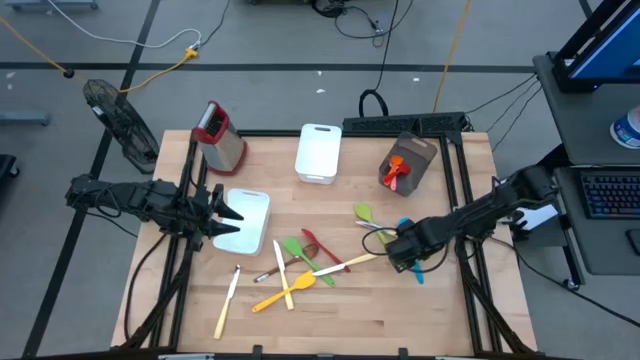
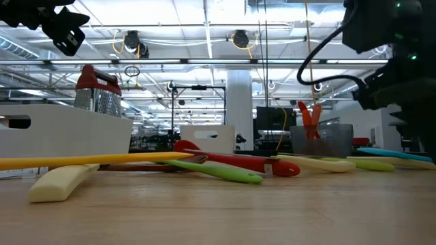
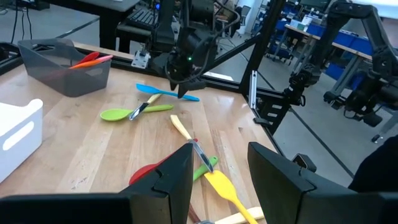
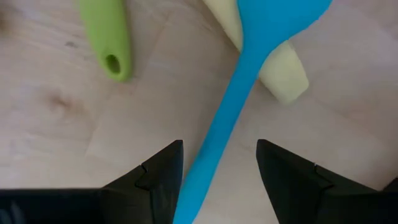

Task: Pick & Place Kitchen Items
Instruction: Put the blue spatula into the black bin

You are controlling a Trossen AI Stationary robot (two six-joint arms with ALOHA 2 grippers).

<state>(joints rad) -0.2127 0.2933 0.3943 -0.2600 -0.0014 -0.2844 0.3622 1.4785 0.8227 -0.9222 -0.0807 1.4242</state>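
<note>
The table [image 1: 430, 310] was pale matt wood; the blue spoon [image 4: 249, 74] smooth plastic; the box grater [image 1: 222, 140] perforated metal.

A metal box grater with red top [image 1: 222, 138] stood at the table's far left corner. A white bin [image 1: 318, 152] sat mid-back on the wooden table [image 1: 300, 325]. A grey bin [image 1: 415, 160] was at the far right. A white tray [image 1: 244, 221] lay left of centre, near the front of the grater. A black fan [image 1: 118, 120] stood on the floor off the table's left. A yellow cable [image 1: 160, 62] ran over the grey floor. A keyboard [image 1: 610, 195] lay on a desk to the right.
</note>
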